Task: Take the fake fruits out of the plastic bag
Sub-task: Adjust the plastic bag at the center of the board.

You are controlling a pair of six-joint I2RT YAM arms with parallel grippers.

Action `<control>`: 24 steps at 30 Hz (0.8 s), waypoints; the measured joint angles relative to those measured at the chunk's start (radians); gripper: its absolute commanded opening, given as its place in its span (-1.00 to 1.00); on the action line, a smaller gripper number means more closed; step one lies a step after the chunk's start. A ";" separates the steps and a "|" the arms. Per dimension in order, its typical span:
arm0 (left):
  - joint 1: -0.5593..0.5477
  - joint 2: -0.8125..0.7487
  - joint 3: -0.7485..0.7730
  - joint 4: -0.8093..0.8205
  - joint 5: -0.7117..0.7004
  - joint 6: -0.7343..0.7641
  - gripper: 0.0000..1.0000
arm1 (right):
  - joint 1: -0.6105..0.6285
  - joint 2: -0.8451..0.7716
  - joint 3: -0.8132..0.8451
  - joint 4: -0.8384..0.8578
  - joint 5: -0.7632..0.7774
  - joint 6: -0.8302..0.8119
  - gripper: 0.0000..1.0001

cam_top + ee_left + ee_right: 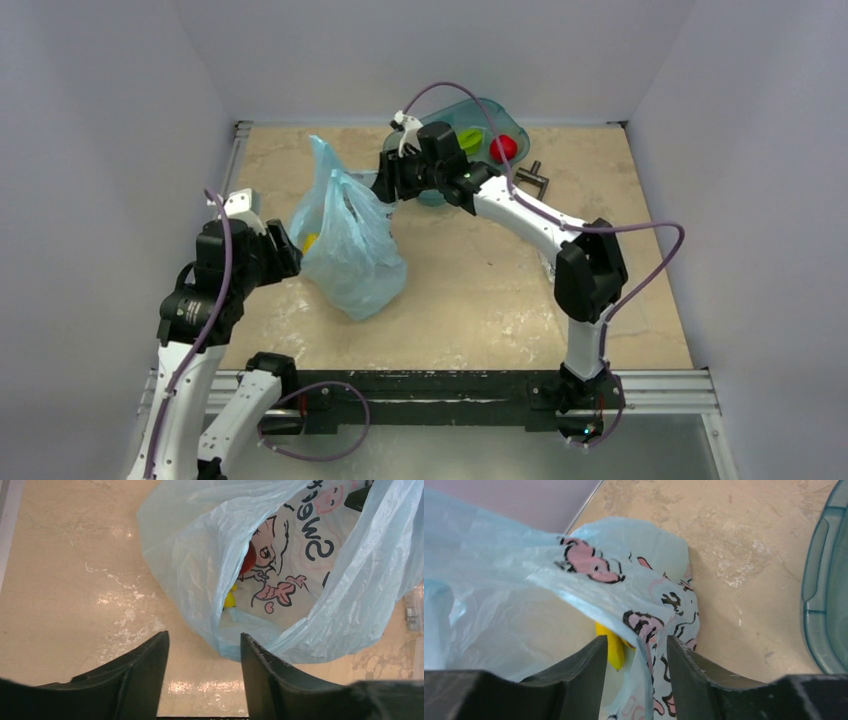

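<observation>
The banana (611, 650) is not out yet. It lies inside the plastic bag (350, 250), a yellow sliver showing through the mouth. A reddish patch deeper in may be the round fruit or only the print; I can't tell.

The worry is the thin film. Neither arm has a hold on the bag, so the mouth could slump shut over the fruit. A fold also hangs right in the gap of the right gripper (636, 640) (loose, as far as I can see), so a closing move there would likely catch plastic rather than banana and drag the whole bag along.

The left gripper (204, 635) sits high at the bag's left side and points into the opening. Its jaws are spread with nothing between them. The right arm reaches in from the bag's far right side with its elbow bent. Its wrist tips down over the bag's upper edge, and its jaws are parted too.
</observation>
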State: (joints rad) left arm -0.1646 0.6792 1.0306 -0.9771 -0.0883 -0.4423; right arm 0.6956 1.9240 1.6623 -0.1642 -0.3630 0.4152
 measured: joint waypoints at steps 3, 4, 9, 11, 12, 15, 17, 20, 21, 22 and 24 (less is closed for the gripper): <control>0.000 0.007 0.034 -0.013 0.021 0.032 0.44 | 0.012 -0.040 0.000 -0.068 0.052 -0.023 0.54; 0.000 0.011 0.052 -0.012 0.031 0.043 0.47 | 0.017 -0.059 -0.001 -0.086 0.075 -0.031 0.66; 0.001 0.062 0.157 0.027 0.141 0.091 0.50 | 0.047 -0.199 -0.038 -0.117 0.169 -0.067 0.98; 0.001 0.109 0.210 0.059 0.193 0.108 0.52 | 0.061 -0.277 -0.075 -0.093 0.190 -0.082 0.98; 0.001 0.136 0.235 0.076 0.214 0.116 0.53 | 0.065 -0.301 -0.086 -0.083 0.192 -0.086 0.98; 0.001 0.216 0.307 0.119 0.243 0.143 0.55 | 0.079 -0.362 -0.117 -0.017 0.185 -0.103 0.98; 0.001 0.275 0.359 0.136 0.241 0.162 0.59 | 0.091 -0.365 -0.119 0.025 0.171 -0.115 0.98; 0.001 0.346 0.402 0.169 0.226 0.183 0.60 | 0.116 -0.337 -0.114 0.068 0.159 -0.135 0.98; 0.001 0.365 0.412 0.176 0.217 0.188 0.60 | 0.129 -0.319 -0.108 0.077 0.160 -0.142 0.98; 0.001 0.385 0.423 0.179 0.210 0.194 0.60 | 0.139 -0.303 -0.101 0.085 0.161 -0.146 0.98; 0.001 0.424 0.448 0.186 0.195 0.202 0.60 | 0.163 -0.259 -0.088 0.102 0.168 -0.156 0.97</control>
State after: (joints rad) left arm -0.1638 1.1034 1.4784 -0.7910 0.1062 -0.2401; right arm 0.8589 1.6646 1.5745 -0.0624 -0.1947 0.2592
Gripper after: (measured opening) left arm 0.799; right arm 0.987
